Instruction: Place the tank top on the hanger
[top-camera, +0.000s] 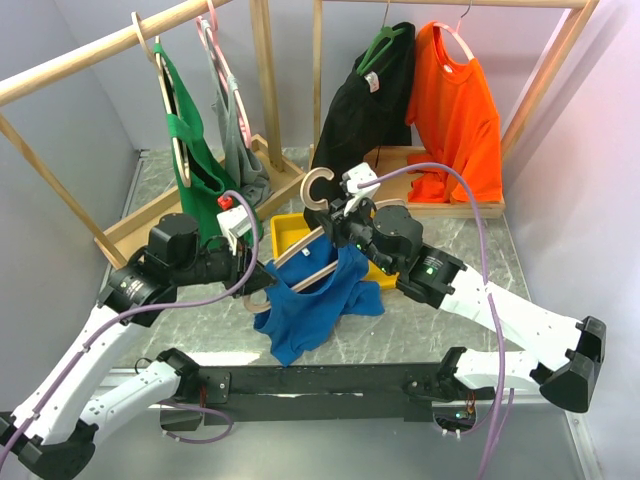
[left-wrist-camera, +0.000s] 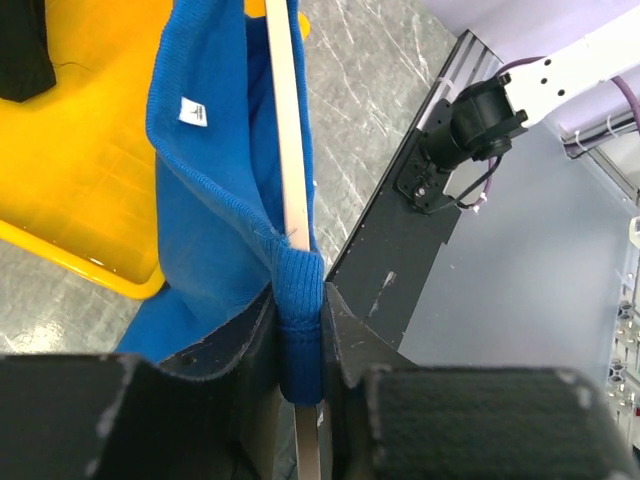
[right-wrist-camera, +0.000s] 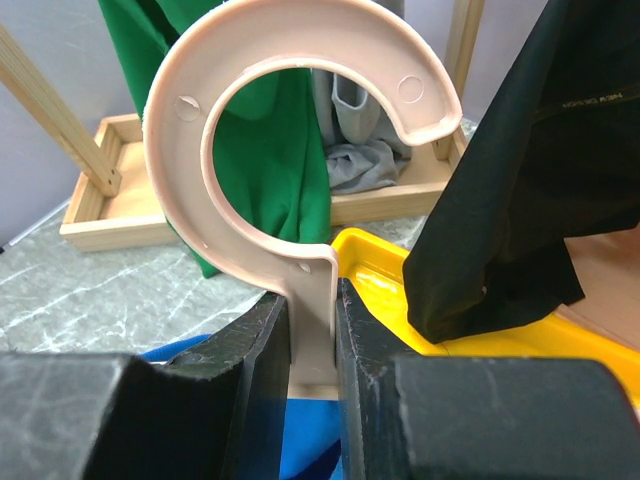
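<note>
Taking the yellow tray (top-camera: 285, 232) at the table's middle as my mark, far to its left and behind it a dark green tank top (top-camera: 190, 150) and a grey one (top-camera: 235, 140) hang from the slanted wooden rail (top-camera: 90, 55). My left gripper (top-camera: 262, 282) sits just in front of the tray's left corner, its jaws clenched on a shoulder strap of the tank top (top-camera: 310, 305); in my left wrist view the blue strap is pinched flat between my fingers (left-wrist-camera: 250, 345) with the pale arm of the hanger (left-wrist-camera: 290, 150) running alongside it, though I cannot tell whether the wood itself is gripped. The blue top hangs in front of the tray, draped over the hanger and drooping to the table. My right gripper (top-camera: 345, 222) is over the back of the tray, clamped on the neck of the hanger just below its curved hook (right-wrist-camera: 300, 130), holding the hook upright. Behind the tray to the right hang a black garment (top-camera: 365, 115) and an orange shirt (top-camera: 455, 110).
</note>
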